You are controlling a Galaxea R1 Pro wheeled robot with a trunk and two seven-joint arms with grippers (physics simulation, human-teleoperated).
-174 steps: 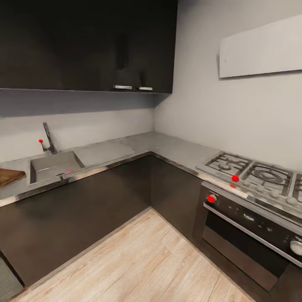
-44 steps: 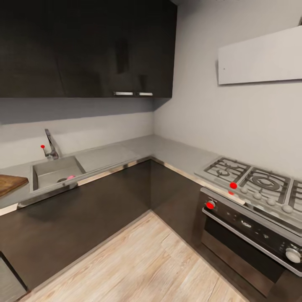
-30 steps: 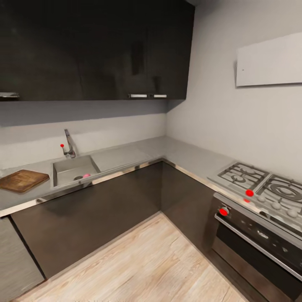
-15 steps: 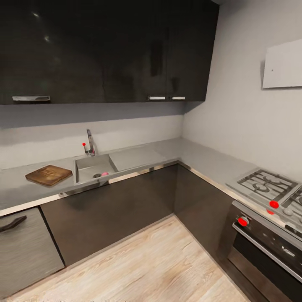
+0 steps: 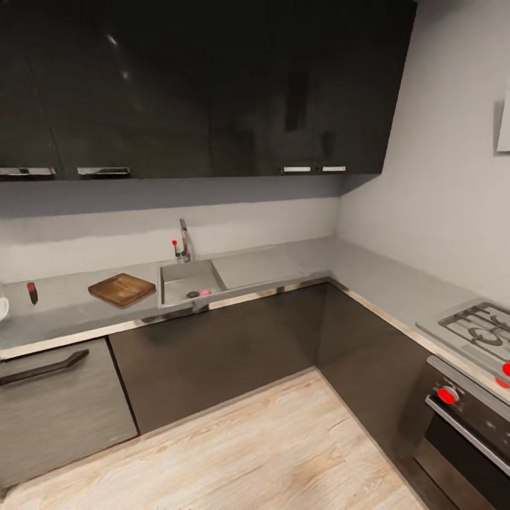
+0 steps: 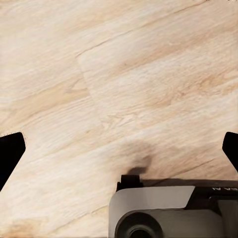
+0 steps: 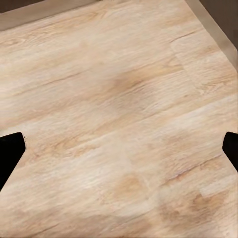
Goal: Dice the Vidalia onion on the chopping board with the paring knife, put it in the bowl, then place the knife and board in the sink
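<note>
The sink (image 5: 177, 272) is set in the grey countertop (image 5: 283, 265) along the back wall, with its chrome tap (image 5: 184, 241) behind it. The pinkish Vidalia onion (image 5: 205, 292) lies in the basin beside the drain. Left of the sink, the dark-brown chopping board (image 5: 122, 289) rests flat on the countertop. Further left lies the paring knife (image 5: 32, 292), and a white sliver of the bowl (image 5: 2, 308) shows at the picture's edge. My left gripper (image 6: 119, 153) and right gripper (image 7: 119, 148) are both open and empty, hanging over the wooden floor far from the countertop.
A hob (image 5: 478, 329) and an oven with red knobs (image 5: 446, 394) stand along the right wall. Dark upper cabinets (image 5: 212, 85) hang over the sink. A grey drawer front with a handle (image 5: 42, 368) sits below the countertop at left. Part of my base (image 6: 163, 210) shows over the light wooden floor (image 5: 269, 453).
The camera has swung left, so the whole kitchen has slid right in the picture. The paring knife and the bowl's edge have come into view. Nothing on the countertop has moved.
</note>
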